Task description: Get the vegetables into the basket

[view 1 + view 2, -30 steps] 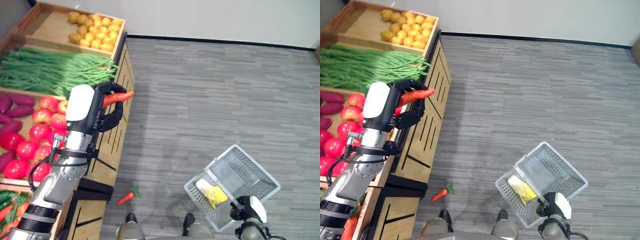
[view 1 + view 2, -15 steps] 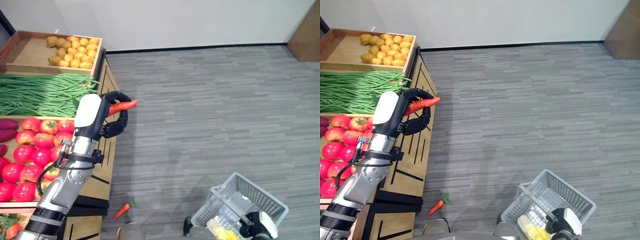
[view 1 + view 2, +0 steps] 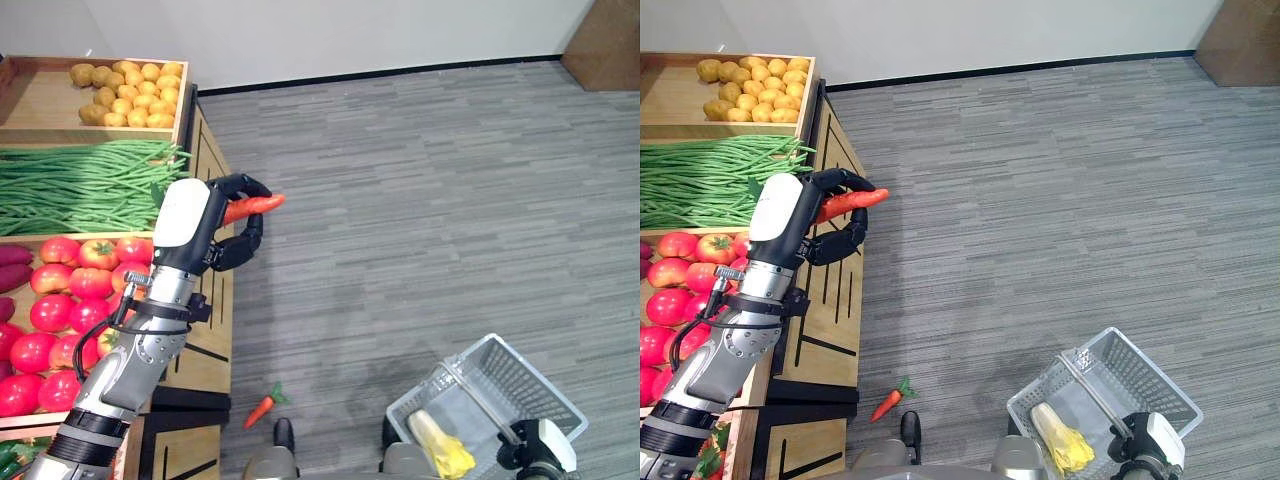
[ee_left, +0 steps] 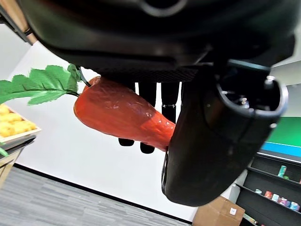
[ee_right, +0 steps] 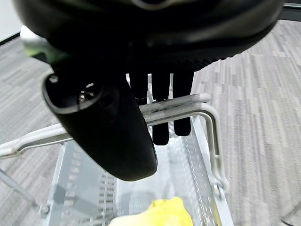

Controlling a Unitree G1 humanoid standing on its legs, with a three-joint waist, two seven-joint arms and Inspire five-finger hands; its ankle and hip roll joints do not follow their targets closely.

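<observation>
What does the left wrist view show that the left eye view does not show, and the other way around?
The left wrist view alone shows the carrot's green leaves and shelves in the background.

The left eye view alone shows the basket with a yellow vegetable inside, the right hand at its handle, a second carrot on the floor, and the tomatoes on the stand.

Both show the left hand shut on the carrot.

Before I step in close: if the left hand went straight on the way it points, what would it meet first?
The way looks free: the left hand, holding the carrot, points out over bare floor. Depth is unclear.
</observation>
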